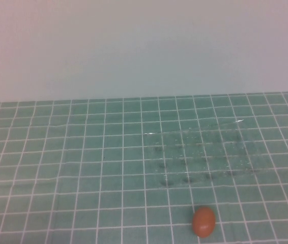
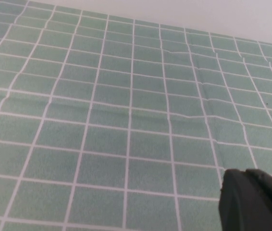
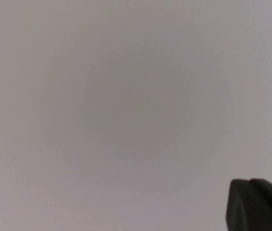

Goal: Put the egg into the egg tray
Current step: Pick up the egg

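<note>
1. Fingers of the left gripper [image 2: 253, 199] are showing only as 1 dark tip at the edge of the left wrist view, so whether they are released or clenched cannot be told. They are grasping nothing that shows.
2. Beyond that tip, the green grid cloth [image 2: 126, 120] is lying bare, with white lines and a few slight creases, running up to a pale wall.
3. Neither arm is appearing in the high view, so the left gripper's place over the cloth cannot be fixed from there.
4. Moving rightward, the egg tray [image 1: 205, 152] is sitting flat on the cloth right of centre, its clear cups glinting faintly.
5. On the near side of the tray, just apart from its edge, the egg [image 1: 204, 221] is resting on the cloth, orange-brown, well away from both sets of fingers.
6. Lastly, the right gripper [image 3: 258, 204] is pointing at a blank pale surface; again 1 dark tip is showing, and its state cannot be told.
</note>
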{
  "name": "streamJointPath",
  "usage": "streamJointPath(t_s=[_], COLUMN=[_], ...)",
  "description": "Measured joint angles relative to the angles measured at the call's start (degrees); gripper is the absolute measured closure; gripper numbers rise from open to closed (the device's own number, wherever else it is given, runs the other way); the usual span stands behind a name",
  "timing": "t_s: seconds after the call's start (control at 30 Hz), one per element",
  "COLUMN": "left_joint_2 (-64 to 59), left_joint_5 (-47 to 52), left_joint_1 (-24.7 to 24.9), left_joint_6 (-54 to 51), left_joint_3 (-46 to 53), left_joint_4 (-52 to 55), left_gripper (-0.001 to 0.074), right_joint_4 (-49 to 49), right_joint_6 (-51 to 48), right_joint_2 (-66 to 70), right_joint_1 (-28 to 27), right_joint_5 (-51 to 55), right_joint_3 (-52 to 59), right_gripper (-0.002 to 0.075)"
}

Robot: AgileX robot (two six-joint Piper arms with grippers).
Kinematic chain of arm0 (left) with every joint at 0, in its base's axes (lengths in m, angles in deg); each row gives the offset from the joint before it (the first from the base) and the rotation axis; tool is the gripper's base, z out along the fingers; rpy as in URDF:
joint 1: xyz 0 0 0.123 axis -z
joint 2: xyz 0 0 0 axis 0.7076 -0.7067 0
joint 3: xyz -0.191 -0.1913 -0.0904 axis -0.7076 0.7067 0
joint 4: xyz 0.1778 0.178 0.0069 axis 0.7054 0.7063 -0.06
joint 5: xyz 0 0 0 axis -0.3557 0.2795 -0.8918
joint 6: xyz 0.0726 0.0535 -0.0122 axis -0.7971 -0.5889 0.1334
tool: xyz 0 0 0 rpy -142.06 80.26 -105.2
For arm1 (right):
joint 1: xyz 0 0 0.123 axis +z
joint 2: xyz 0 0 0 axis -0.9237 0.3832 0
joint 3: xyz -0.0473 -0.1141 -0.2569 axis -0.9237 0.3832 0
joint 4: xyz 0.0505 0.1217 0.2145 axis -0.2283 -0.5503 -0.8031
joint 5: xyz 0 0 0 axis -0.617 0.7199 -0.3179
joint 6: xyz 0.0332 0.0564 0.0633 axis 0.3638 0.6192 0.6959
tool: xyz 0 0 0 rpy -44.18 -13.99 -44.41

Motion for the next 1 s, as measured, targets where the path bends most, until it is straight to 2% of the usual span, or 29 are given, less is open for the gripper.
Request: streamJointPath(t_s=[0.17,0.23,0.37,0.57,0.9,1.0], left_joint_2=[0.0,0.0,0.0,0.0,0.0,0.0], left_joint_5=[0.0,0.0,0.0,0.0,0.0,0.0], left_joint_1=[0.0,0.0,0.0,0.0,0.1,0.1], left_joint_6=[0.0,0.0,0.0,0.0,0.0,0.0], left_joint_3=[0.0,0.0,0.0,0.0,0.0,0.0], left_joint_4=[0.0,0.0,0.0,0.0,0.0,0.0], left_gripper=[0.0736,0.0736,0.0736,0.0736,0.0736,0.0736], right_joint_4=[-12.4,-13.9,-14.5,-14.5,-15.3,-14.6], right_joint_6=[-1.5,-4.8,-16.6,-33.6,-37.8,-42.5], right_joint_2=[-0.1,-0.2,1.8,17.8,53.2,61.7], right_joint_1=[0.0,0.0,0.0,0.0,0.0,0.0], right_joint_5=[-17.7,-19.3,-13.1,-1.4,15.9,26.2], right_joint_3=[-2.8,-3.1,-4.2,-9.2,-18.8,-20.9], right_gripper=[0.0728,0.0728,0.0728,0.0728,0.0728,0.0728])
